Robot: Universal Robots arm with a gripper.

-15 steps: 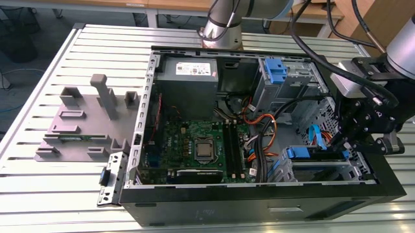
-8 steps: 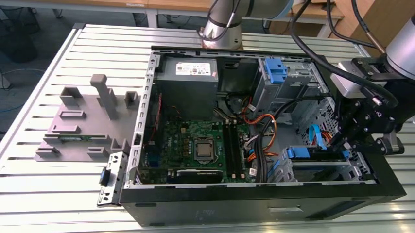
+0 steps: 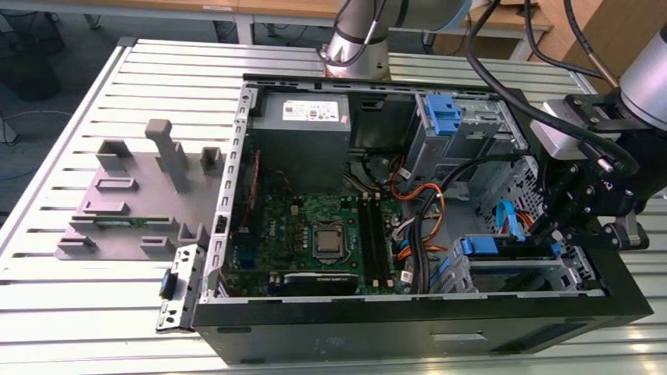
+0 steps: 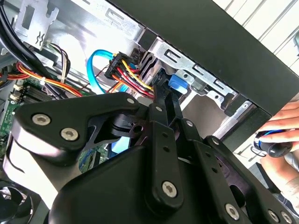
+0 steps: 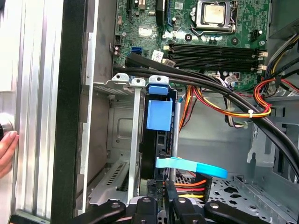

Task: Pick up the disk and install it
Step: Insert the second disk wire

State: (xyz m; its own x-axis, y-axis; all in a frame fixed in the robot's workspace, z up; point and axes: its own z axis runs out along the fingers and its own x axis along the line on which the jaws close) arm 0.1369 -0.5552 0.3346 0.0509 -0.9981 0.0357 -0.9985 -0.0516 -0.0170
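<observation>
The disk [image 5: 159,140] stands edge-on in the lower drive cage [image 5: 122,126] of the open computer case, and its blue caddy tab [image 5: 159,114] faces the motherboard. In the exterior view the disk's blue caddy [image 3: 482,246] sits in the cage at the case's front, at the exterior view's right. My gripper [image 3: 551,234] reaches down into that corner. In both wrist views the gripper [image 5: 160,189] [image 4: 164,88] has its fingers drawn close together, pinching the disk's cable end. A blue caddy tab [image 4: 179,84] shows just past the tips.
Orange, red and yellow power cables [image 5: 224,109] and a flat blue data cable [image 5: 194,166] run close beside the disk. The power supply [image 3: 302,117], motherboard [image 3: 312,226] and an empty blue bracket [image 3: 442,117] lie further in. A grey fixture [image 3: 136,195] stands outside the case. A person's hand [image 4: 280,126] holds a tool outside the case.
</observation>
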